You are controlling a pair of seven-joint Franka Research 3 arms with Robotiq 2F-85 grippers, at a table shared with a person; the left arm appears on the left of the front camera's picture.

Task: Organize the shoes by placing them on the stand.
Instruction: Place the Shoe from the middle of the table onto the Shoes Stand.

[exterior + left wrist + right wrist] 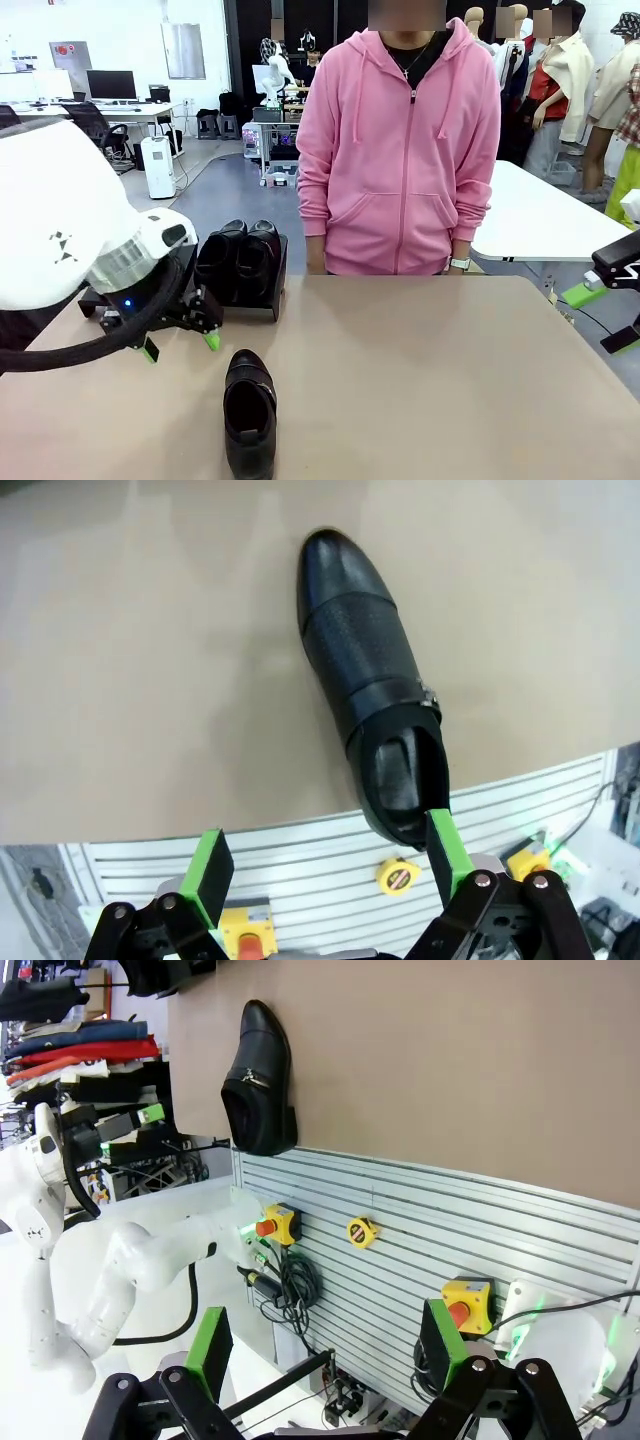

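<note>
Hovering with its fingers spread wide, the left pincer (181, 343) hangs above the table (420, 380), empty. Just beside it, nearer the robot's edge, lies a single shoe (249, 412) flat on its sole, long axis running front to back, toe toward the person (400, 140), heel at the table's near edge. Beyond the pincer, two shoes (238, 258) sit on the stand (278, 285), toes raised away from the robot. The right pincer (322, 1355), also spread and empty, stays off the table's right side.

stand (272, 300): table's (420, 380) ten o'clock, far-left edge
shoe pair (240, 258): on stand
lone shoe (249, 412): table's seven o'clock, near edge
</note>
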